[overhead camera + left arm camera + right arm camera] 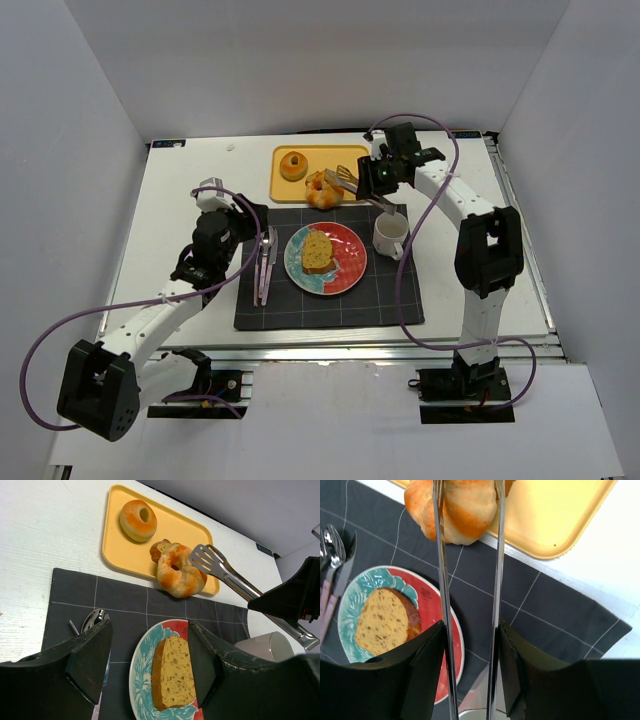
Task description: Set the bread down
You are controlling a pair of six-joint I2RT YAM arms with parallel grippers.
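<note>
Right gripper [470,630]: the jaws are part open on the two arms of the tongs [442,580], which run forward between the fingers. At the tong tips the knotted roll [454,507] is straddled, one arm across its face and the other at its right flank. A grip is judged to be not yet made, but whether the roll is lifted clear cannot be told. The roll is seen over the near rim of the yellow tray [560,530], overlapping the grey placemat [545,605]. Left gripper [150,630]: the jaws are released with nothing between them, and it is held above the placemat left of the plate [352,260], by the cutlery [265,262]. The step in hand is judged to be transfer of the roll from tray to plate, one bread slice [318,252] being already laid there. For the next move, the tongs are to be squeezed shut on the roll before it is carried a short way toward the arm bases and lowered onto the bare red part of the plate beside the slice, clear of the cup [390,237] just right of the plate. Containers: a round orange bun [293,165] is held at the tray's far end, and a brown-crusted piece [159,549], partly hidden behind the roll, is possibly a second slice. Nothing is made out in the cup.
</note>
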